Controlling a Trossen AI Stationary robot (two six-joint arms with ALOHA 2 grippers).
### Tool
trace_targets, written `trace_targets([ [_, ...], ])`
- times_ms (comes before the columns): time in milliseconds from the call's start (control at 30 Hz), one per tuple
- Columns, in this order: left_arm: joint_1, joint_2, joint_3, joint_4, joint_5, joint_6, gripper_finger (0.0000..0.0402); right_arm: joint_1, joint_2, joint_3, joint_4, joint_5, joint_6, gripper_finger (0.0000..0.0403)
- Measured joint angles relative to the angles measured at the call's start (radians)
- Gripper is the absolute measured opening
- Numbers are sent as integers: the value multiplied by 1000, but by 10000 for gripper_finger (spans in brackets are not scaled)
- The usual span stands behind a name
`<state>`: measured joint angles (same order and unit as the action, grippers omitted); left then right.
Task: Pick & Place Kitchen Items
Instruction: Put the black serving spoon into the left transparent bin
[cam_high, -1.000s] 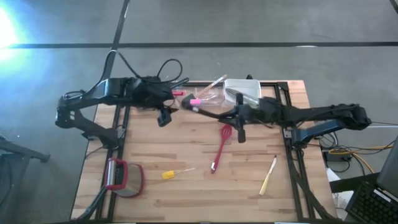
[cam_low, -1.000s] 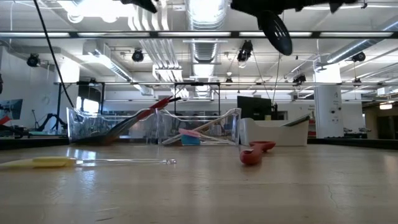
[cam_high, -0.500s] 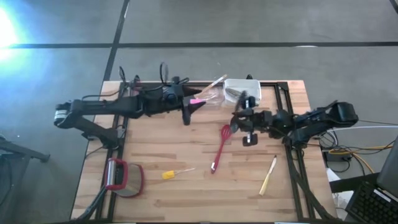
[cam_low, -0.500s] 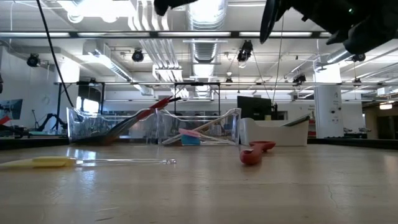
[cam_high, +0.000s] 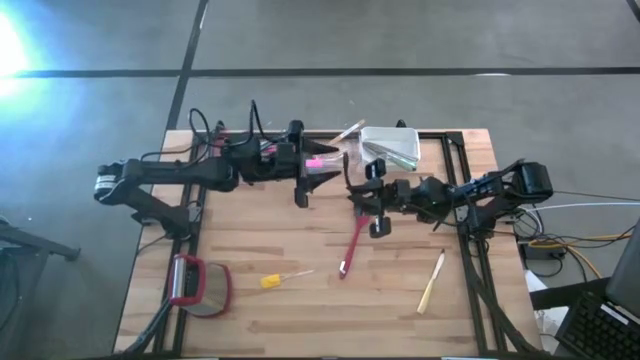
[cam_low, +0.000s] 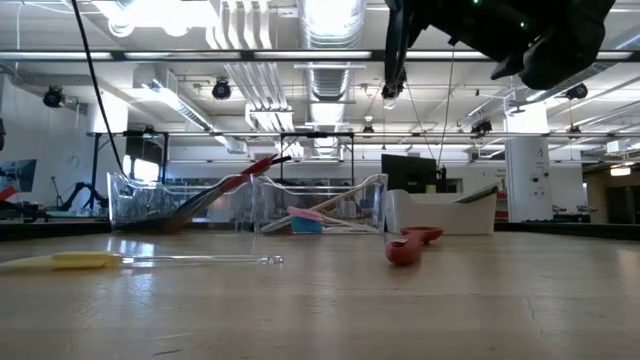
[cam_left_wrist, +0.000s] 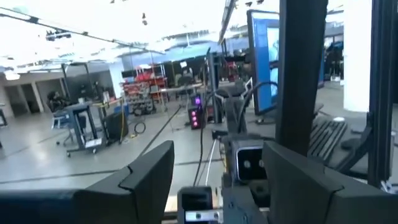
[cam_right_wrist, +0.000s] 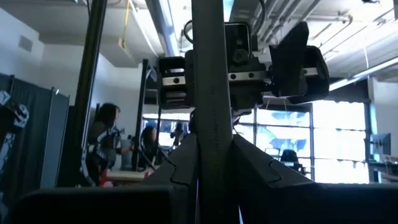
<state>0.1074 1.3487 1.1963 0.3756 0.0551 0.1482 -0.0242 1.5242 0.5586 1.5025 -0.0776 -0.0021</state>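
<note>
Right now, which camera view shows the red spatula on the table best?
The high view shows it best: the red spatula lies whole on the wood, its head under the right hand. The low view shows only its end, seen flat across the table. Neither wrist view shows it.

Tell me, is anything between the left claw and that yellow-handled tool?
Nothing visible does. The open left gripper hangs by the clear tub; only bare table lies between it and the yellow-handled tool. The right gripper, holding a dark utensil, is elsewhere.
</note>
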Motion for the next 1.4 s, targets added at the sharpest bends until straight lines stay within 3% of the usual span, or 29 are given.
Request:
trace_targets([
  [400, -2, 19, 75, 40, 164, -77, 250, -4, 8, 34, -38, 32, -28, 58],
  [733, -6, 77, 144, 35, 171, -78, 248, -7, 10, 40, -57, 30, -26, 58],
  [867, -6, 76, 163, 40, 169, -79, 213, -7, 8, 39, -56, 30, -23, 58],
  [1067, -6, 76, 159, 32, 169, -103, 94, -8, 9, 39, -56, 50, -23, 58],
  [1267, -6, 73, 162, 5, 170, -99, 98, -7, 9, 37, -60, 51, -23, 58],
  [1400, -6, 66, 209, -108, 171, -79, 98, -6, 2, 37, -64, 51, -8, 58],
])
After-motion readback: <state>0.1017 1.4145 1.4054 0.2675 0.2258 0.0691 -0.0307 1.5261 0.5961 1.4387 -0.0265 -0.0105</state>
